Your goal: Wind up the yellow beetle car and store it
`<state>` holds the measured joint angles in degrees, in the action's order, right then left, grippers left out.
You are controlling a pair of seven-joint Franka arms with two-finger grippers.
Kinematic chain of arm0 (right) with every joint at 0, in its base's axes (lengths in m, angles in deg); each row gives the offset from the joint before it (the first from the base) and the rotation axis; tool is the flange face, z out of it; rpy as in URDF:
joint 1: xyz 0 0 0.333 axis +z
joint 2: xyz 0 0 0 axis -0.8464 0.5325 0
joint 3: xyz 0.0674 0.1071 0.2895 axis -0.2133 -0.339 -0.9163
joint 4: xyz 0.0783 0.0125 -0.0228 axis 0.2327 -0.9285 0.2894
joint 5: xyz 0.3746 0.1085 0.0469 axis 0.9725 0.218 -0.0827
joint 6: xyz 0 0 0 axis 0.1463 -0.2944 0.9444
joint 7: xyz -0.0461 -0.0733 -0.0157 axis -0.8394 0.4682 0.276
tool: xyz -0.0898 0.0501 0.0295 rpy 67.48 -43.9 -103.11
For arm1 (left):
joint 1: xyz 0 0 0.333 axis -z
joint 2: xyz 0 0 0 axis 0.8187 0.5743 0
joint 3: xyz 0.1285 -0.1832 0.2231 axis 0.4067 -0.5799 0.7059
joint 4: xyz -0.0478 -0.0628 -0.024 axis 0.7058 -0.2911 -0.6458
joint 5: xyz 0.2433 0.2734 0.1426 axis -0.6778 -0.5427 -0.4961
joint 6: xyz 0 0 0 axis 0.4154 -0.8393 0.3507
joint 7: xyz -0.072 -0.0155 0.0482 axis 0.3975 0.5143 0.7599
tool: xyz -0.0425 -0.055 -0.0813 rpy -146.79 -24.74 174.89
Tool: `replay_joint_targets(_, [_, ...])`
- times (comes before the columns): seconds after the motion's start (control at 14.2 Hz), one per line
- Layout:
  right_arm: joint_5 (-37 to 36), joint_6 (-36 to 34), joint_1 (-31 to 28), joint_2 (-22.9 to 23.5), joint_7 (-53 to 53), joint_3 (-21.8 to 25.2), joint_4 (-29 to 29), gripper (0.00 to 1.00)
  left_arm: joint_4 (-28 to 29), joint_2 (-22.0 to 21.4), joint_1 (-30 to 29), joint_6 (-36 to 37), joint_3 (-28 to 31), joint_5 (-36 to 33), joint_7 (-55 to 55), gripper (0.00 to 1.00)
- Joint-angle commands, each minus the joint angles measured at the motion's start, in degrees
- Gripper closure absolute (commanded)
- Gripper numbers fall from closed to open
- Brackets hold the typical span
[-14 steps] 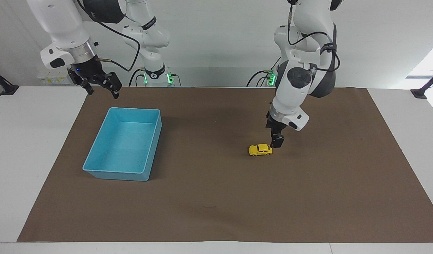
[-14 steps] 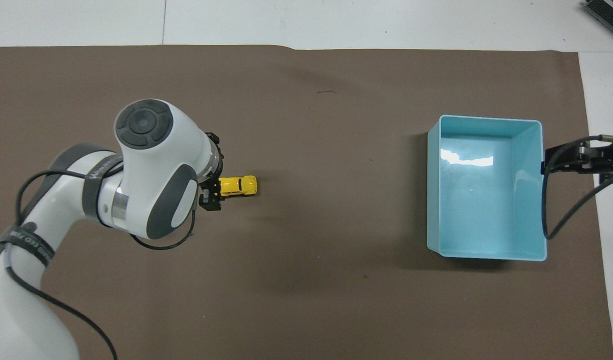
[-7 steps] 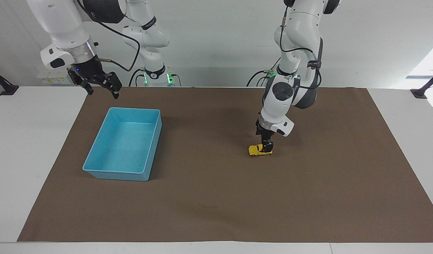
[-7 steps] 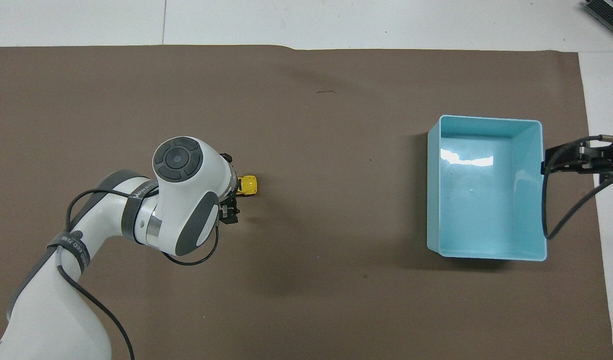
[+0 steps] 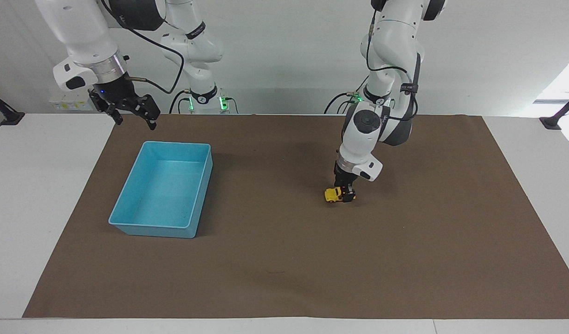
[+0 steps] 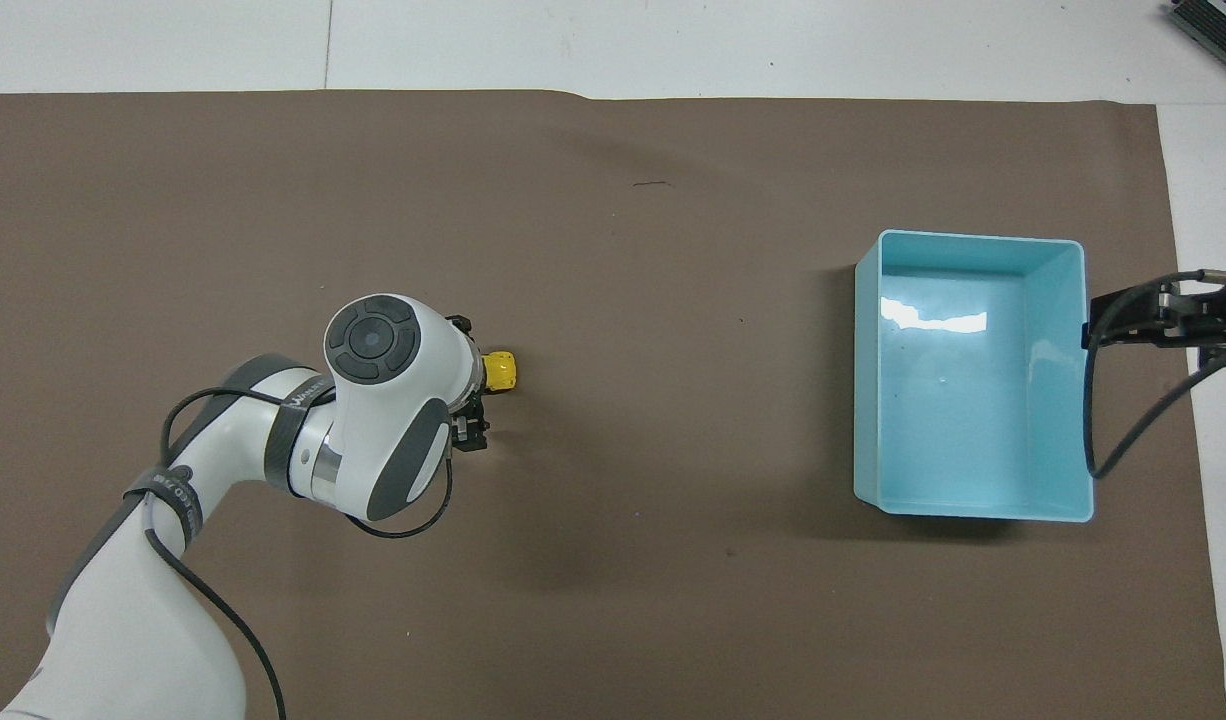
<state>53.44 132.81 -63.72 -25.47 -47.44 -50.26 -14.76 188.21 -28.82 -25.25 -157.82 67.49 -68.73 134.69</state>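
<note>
The yellow beetle car [image 5: 332,195] rests on the brown mat toward the left arm's end of the table. My left gripper [image 5: 345,193] is down on it and closing on the car's body, with the fingers at its two sides. In the overhead view only the car's nose [image 6: 500,370] pokes out from under the left arm's wrist. My right gripper [image 5: 132,111] hangs open in the air beside the light-blue bin [image 5: 129,224], at the bin's side away from the left arm, and waits. The bin [image 6: 869,400] holds nothing.
The brown mat [image 5: 284,269] covers most of the white table. The bin stands on it toward the right arm's end. Cables hang from both arms.
My left gripper came down over the car from beside it and began to close on its body. The car shifted slightly toward the bin. The right arm stayed still.
</note>
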Motion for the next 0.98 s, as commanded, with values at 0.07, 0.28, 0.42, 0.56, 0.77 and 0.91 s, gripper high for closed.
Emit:
replay_joint_targets(0.07, [0.01,0.77,-0.62,-1.57,-1.97,-0.31,-1.76,0.00,1.52,-0.10,1.33,0.74,0.81,-0.69,-6.05,1.00])
replay_joint_targets(0.28, [0.01,0.77,-0.62,-1.57,-1.97,-0.31,-1.76,0.00,3.27,-0.54,0.62,-0.22,0.81,-0.60,-5.88,1.00])
replay_joint_targets(0.42, [0.01,0.77,-0.62,-1.57,-1.97,-0.31,-1.76,0.00,3.45,-0.54,-1.83,-0.22,0.81,-0.60,-5.44,1.00])
replay_joint_targets(0.56, [0.01,0.77,-0.62,-1.57,-1.97,-0.31,-1.76,0.00,3.72,-0.54,-3.67,-0.14,0.81,-0.60,-5.35,1.00])
replay_joint_targets(0.77, [0.01,0.77,-0.62,-1.57,-2.06,-0.31,-1.76,0.00,4.42,-0.54,-7.10,-0.22,0.90,-0.60,-6.40,1.00])
replay_joint_targets(0.91, [0.01,0.77,-0.62,-1.57,-2.06,-0.31,-1.76,0.00,4.51,-0.37,-9.21,-0.57,1.07,-0.60,-7.19,1.00])
